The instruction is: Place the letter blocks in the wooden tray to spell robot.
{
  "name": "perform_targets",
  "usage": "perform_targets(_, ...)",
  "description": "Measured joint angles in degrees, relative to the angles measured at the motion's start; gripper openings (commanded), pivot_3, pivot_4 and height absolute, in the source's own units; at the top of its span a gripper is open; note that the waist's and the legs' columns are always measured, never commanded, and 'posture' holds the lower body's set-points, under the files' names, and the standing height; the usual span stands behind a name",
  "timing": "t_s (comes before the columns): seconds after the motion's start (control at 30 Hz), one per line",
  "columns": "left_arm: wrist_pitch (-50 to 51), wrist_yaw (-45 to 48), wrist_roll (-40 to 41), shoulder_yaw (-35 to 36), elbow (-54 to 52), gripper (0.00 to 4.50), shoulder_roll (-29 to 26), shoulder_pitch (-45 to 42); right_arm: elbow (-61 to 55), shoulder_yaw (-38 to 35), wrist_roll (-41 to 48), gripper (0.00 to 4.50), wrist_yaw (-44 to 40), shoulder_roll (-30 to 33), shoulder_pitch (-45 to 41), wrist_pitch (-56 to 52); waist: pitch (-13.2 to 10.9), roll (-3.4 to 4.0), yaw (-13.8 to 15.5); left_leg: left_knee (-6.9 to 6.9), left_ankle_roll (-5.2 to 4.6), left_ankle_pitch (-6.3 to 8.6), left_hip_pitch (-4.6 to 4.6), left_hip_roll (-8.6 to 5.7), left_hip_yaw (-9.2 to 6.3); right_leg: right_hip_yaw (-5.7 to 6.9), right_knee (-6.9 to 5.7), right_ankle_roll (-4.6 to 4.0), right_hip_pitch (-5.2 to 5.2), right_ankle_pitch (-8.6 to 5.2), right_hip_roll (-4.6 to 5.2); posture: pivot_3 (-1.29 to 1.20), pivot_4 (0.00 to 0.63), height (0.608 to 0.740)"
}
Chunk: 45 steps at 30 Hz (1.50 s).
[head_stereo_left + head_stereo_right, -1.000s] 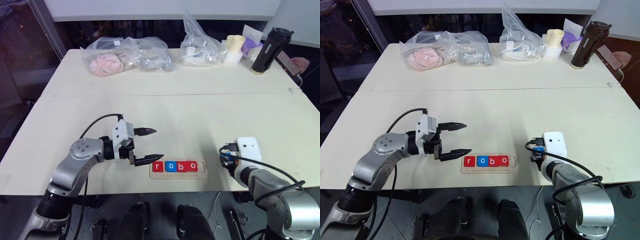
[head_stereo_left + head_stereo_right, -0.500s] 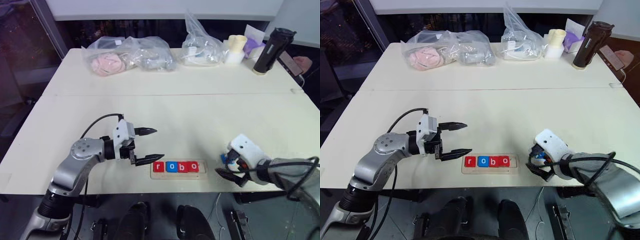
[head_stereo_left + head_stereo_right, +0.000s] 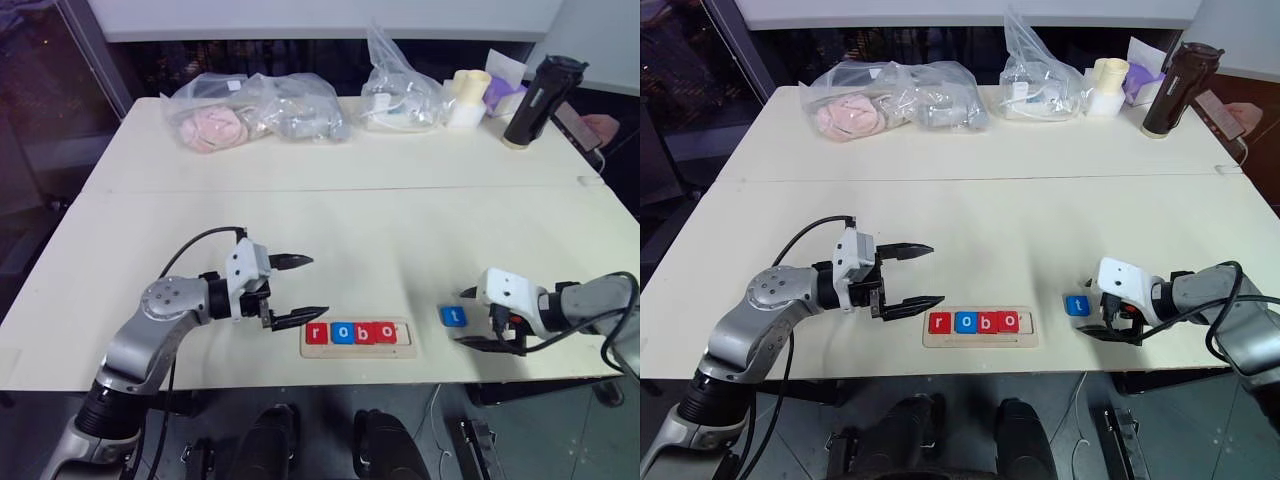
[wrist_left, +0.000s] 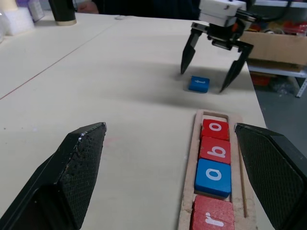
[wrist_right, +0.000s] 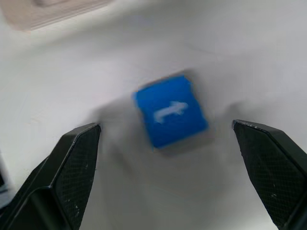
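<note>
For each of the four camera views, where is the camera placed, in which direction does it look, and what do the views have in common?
Left eye and right eye views: on the head, looking forward and down at the table; both arms show, the left gripper beside the wooden tray.
Left wrist view: on the left wrist, looking along the tray toward the right gripper; its own two fingers show.
Right wrist view: on the right wrist, looking down at the blue t block; its own fingers show.
Shared: every view shows the t block.
</note>
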<state>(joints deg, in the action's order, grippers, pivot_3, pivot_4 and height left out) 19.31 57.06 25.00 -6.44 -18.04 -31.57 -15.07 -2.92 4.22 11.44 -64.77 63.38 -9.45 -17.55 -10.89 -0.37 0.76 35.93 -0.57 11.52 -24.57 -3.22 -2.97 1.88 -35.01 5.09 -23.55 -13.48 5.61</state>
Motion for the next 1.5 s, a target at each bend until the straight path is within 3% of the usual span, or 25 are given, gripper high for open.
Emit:
perform_targets(0.43,0.36,-0.94,0.05,0.04,-1.18,4.50,-0.82,0.93,3.49,0.34,-0.50,4.49,-5.11,-2.60,-2.34,1.51,0.01,0.01,0.02,0.02,0.11,0.06,0.02,0.00,-0.02,-0.01,-0.07,0.00,0.00,0.00,0.00,0.00,0.150,0.738)
perform_targets(0.53,0.41,-0.97,0.08,0.03,-1.19,4.50,-0.83,0.94,3.05,0.34,-0.60,3.60,-5.14,-3.45,-2.25,1.22,0.01,0.00,-0.01,0.02,0.12,0.07,0.03,0.00,-0.02,-0.01,-0.08,0.00,0.00,0.00,0.00,0.00,0.150,0.738)
perform_targets(0.7,0.42,-0.98,0.14,0.03,-1.19,4.50,-0.83,0.94,3.01,0.55,-1.46,1.14,-4.70,-4.39,-2.83,1.23,0.01,0.01,-0.01,0.07,0.12,0.07,0.07,0.00,-0.02,-0.03,-0.09,-0.02,0.04,0.01,-0.01,0.00,0.150,0.738)
perform_targets(0.87,0.49,-1.00,0.40,0.03,-1.21,4.50,-0.91,0.96,0.96,0.49,-1.73,1.12,-4.61,-4.37,-2.70,-0.64,0.02,0.00,-0.04,0.11,0.13,0.08,0.08,0.00,-0.03,-0.03,-0.09,-0.02,0.07,0.01,0.00,0.00,0.150,0.738)
perform_targets(1.2,0.54,-1.08,0.52,0.05,-1.35,4.50,-1.04,1.22,-15.18,2.17,0.53,1.12,-4.43,-4.42,-2.42,-9.39,0.02,0.03,0.17,0.10,0.14,0.09,0.05,0.00,-0.03,-0.03,-0.11,-0.02,0.03,0.01,0.02,0.00,0.150,0.738)
perform_targets(1.5,0.54,-1.36,0.52,0.05,-1.35,4.50,-1.03,1.23,-17.13,4.13,0.17,1.12,-3.03,-4.43,-1.93,-11.53,0.01,0.02,0.06,0.06,0.14,0.09,0.04,0.00,-0.03,-0.03,-0.10,-0.02,0.00,0.01,0.02,0.00,0.150,0.738)
